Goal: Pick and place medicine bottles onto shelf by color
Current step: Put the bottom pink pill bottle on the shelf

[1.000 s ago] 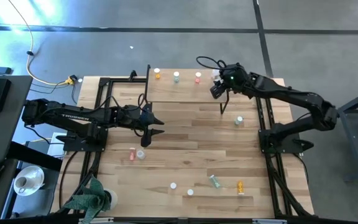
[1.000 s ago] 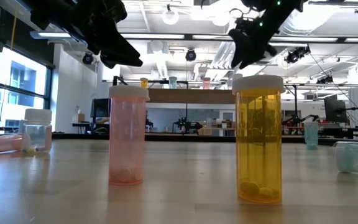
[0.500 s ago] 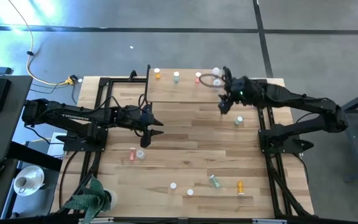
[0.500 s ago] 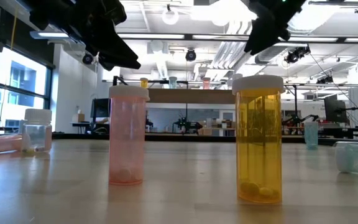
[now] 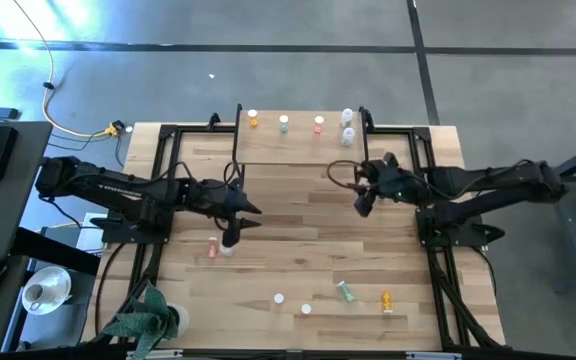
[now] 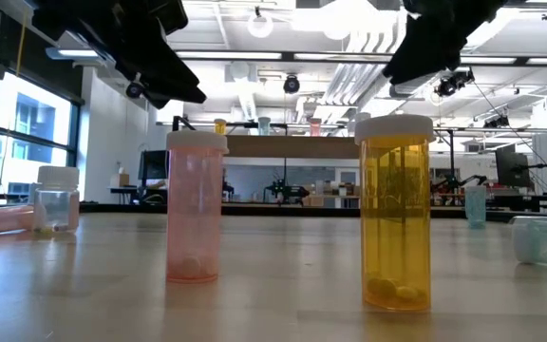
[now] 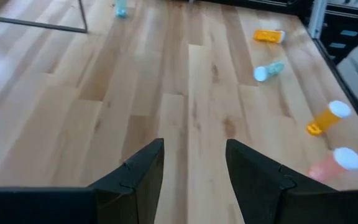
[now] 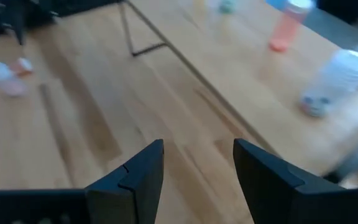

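Sorting part done: five medicine bottles [image 5: 284, 122] line the shelf [image 5: 298, 148] at 12 o'clock.
Left hand [image 5: 236, 208] and right hand [image 5: 363, 197] hover released, empty; six bottles wait on the table [image 5: 298, 250].

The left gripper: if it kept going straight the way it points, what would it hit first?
Probably only bare tabletop. The open left gripper holds nothing, and the bottles lie off to the side of its line, though depth is hard to judge.

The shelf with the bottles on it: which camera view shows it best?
The high view: the whole shelf shows from above, bottles along its back edge. The low view shows it only edge-on, far behind. The right wrist view shows its top blurred; the left wrist view, only a leg.
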`<state>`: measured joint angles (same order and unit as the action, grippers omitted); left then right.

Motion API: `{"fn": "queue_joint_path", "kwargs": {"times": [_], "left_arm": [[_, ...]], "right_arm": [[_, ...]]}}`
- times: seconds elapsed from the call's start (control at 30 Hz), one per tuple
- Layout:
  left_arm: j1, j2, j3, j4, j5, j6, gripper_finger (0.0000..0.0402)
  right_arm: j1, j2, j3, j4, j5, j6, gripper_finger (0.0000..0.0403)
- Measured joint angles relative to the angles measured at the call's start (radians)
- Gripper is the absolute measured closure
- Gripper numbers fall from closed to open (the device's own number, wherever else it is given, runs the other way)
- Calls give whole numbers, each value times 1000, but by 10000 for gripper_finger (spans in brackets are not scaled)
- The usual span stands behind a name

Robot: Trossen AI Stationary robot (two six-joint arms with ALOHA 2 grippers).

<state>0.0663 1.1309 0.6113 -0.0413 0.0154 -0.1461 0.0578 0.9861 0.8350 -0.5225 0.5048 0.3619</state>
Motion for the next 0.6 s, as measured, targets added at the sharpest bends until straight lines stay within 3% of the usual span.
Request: {"fn": "queue_joint_path", "kwargs": {"times": [0.27, 0.6], "left_arm": [[-107, 0, 0, 9, -7, -34, 239], [-279, 110, 1, 185, -36, 27, 239]], "right_arm": [[106, 7, -79, 187, 56, -9, 219], [175, 7, -140, 276, 143, 20, 219]]}}
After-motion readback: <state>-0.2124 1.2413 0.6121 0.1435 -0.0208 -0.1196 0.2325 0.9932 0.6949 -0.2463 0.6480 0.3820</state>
